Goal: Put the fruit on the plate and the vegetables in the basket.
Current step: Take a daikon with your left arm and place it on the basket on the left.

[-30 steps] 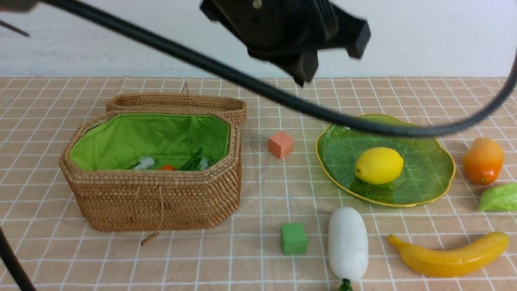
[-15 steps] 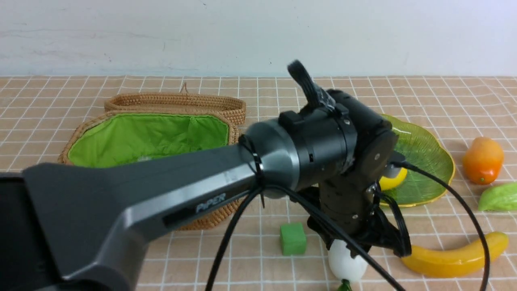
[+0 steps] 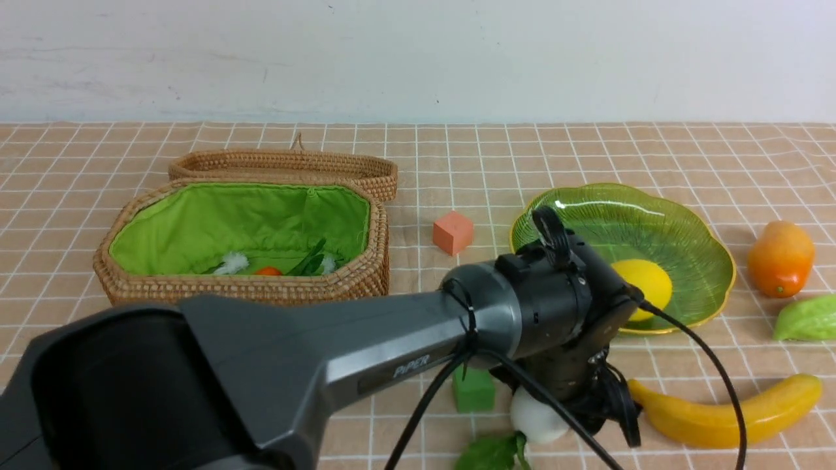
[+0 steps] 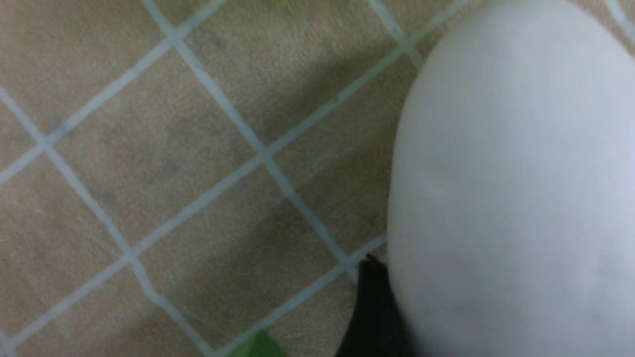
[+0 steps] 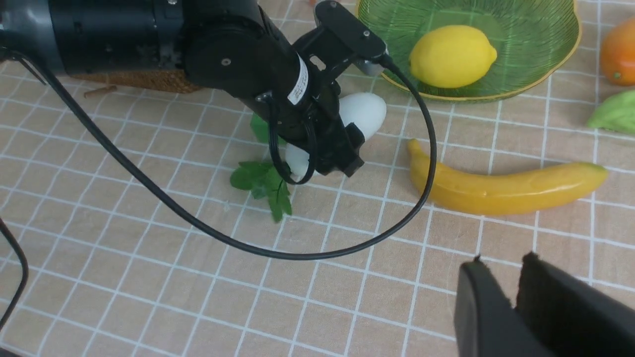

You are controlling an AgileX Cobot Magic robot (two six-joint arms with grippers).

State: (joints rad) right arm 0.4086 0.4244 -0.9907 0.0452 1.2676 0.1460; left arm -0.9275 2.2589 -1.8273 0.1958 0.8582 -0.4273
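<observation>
Beside one dark left fingertip, white radish, apparently touching

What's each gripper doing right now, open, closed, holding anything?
Left gripper: down at the white radish; open or closed cannot be told.
Right gripper: fingers nearly together, holding nothing.

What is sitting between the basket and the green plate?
A salmon-pink cube sits on the tablecloth between the basket and the plate, touching neither. The front view shows it best; the rest of that stretch is bare cloth.
</observation>
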